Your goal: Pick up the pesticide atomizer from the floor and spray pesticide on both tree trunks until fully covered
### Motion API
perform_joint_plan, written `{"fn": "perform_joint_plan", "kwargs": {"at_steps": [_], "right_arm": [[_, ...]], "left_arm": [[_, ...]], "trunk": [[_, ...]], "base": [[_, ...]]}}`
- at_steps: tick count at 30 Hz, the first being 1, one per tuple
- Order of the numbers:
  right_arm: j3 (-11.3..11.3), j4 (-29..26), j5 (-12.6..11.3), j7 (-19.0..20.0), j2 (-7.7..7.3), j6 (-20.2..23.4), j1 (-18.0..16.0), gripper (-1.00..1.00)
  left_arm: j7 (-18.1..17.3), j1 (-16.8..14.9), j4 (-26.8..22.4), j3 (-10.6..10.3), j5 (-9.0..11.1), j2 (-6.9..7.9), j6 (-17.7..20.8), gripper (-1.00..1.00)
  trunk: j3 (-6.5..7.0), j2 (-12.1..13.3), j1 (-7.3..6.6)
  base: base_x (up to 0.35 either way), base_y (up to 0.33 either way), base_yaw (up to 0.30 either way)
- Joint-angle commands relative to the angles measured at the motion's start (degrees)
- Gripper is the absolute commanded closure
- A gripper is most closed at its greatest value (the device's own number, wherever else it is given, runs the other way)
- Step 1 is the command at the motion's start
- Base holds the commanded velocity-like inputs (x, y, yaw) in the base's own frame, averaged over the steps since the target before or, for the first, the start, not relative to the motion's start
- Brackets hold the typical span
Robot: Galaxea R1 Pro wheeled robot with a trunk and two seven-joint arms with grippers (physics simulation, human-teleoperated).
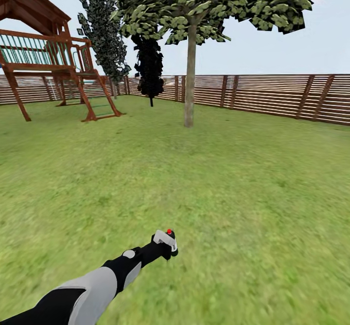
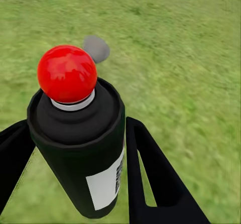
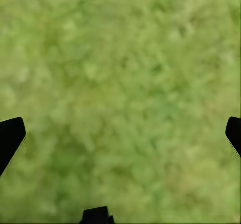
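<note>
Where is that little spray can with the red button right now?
The pesticide atomizer sits clamped in the left gripper, held out over the lawn low in the head view, well short of the tree trunk ahead.

My left arm (image 1: 92, 286) is black with pale grey panels, and my left gripper (image 2: 75, 148) has black fingers. The pesticide atomizer (image 2: 80, 148) between them is a black can with a white label, a white collar and a glossy red knob on top. Beyond the can the lawn (image 1: 243, 194) is blotchy green with yellowish patches. Behind the lawn, the fence (image 1: 272, 94) is brown in horizontal slats. In front of the fence, the tree trunk (image 1: 190, 77) is grey-brown under mottled green leaves. Left of the trunk stand two near-black conifers (image 1: 148, 67) and a reddish-brown playset (image 1: 53, 58). My right gripper (image 3: 120, 133) shows black fingertips over blurred green.
</note>
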Motion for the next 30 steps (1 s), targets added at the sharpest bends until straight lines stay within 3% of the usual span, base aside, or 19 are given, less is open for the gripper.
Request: {"fn": "perform_joint_plan", "kwargs": {"at_steps": [1,30], "right_arm": [[0.0,0.0,0.0,0.0,0.00,0.0,0.0,-1.00],[0.0,0.0,0.0,0.0,0.40,0.0,0.0,-1.00]], "left_arm": [[0.1,0.0,0.0,0.1,0.0,0.00,0.0,1.00],[0.1,0.0,0.0,0.1,0.0,0.00,0.1,1.00]], "trunk": [[0.00,0.0,0.00],[0.00,0.0,0.00]], "base": [[0.348,0.000,0.000],[0.348,0.000,0.000]]}}
